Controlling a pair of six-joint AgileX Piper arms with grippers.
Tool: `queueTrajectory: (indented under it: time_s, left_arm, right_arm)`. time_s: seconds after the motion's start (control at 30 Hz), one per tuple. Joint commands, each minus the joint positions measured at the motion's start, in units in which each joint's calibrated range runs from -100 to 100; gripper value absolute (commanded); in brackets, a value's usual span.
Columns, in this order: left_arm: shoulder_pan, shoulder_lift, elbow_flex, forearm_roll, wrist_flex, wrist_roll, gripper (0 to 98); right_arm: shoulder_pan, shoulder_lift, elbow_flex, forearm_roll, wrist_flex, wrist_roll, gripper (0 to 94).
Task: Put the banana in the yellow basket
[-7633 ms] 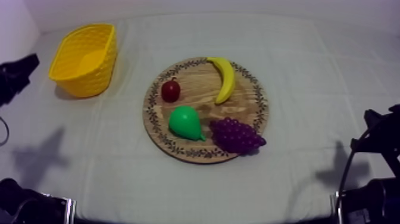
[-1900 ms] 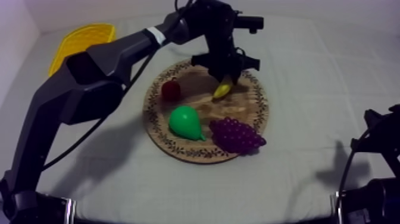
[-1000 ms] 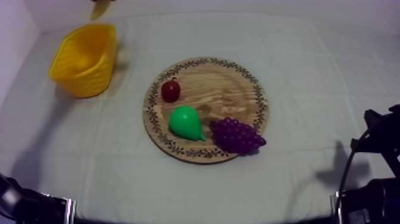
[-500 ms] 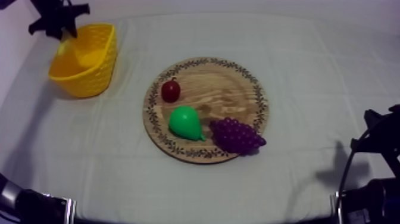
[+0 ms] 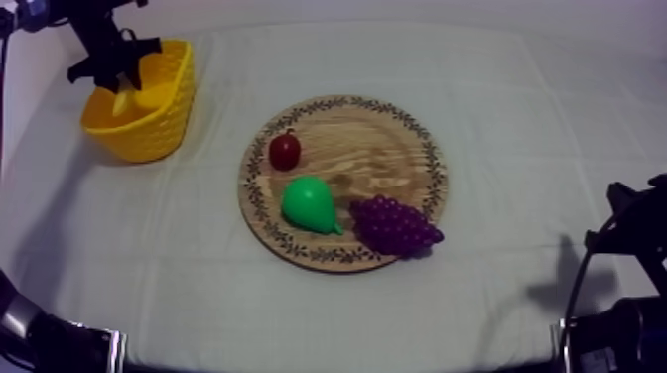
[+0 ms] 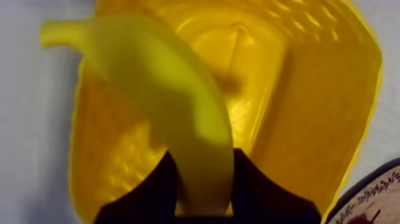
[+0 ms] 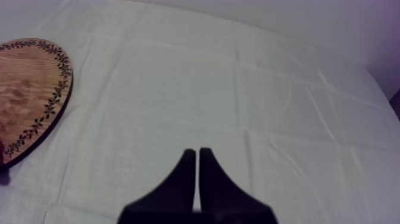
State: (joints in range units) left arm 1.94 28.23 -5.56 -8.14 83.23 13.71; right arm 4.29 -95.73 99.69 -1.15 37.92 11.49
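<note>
My left gripper (image 5: 117,77) hangs over the open top of the yellow basket (image 5: 149,124) at the table's far left. It is shut on the banana (image 6: 161,101), whose lower end sits between the two black fingers (image 6: 156,189). The rest of the banana points out over the basket's inside (image 6: 309,119). In the top view the banana (image 5: 123,100) dips just inside the basket's rim. My right gripper (image 7: 197,154) rests shut with nothing in it, over bare cloth to the right of the wooden board (image 7: 24,83).
The round wooden board (image 5: 382,149) lies mid-table. It carries a small red fruit (image 5: 285,151), a green pear (image 5: 310,204) and purple grapes (image 5: 394,225). My right arm (image 5: 630,248) sits low at the right edge. Open cloth lies between basket and board.
The left gripper took the banana off the board and carried it to the far left. In the last half second it dropped lower, to just over the basket.
</note>
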Motion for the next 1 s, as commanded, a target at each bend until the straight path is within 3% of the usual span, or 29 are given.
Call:
queueTrajectory:
  time_s: [0.0,0.5,0.97]
  left_arm:
    - [0.0,1.9,-0.8,0.10,-0.1,0.1,23.6]
    - [-1.0,13.7,-10.1,0.74,-0.7,-0.9,26.9]
    - [0.2,6.0,-3.2,0.62,-7.6,-0.3,45.6]
  right_arm:
    - [0.0,0.0,0.0,0.0,0.0,0.0,0.3]
    - [0.0,0.0,0.0,0.0,0.0,0.0,0.3]
    - [0.0,0.0,0.0,0.0,0.0,0.0,0.3]
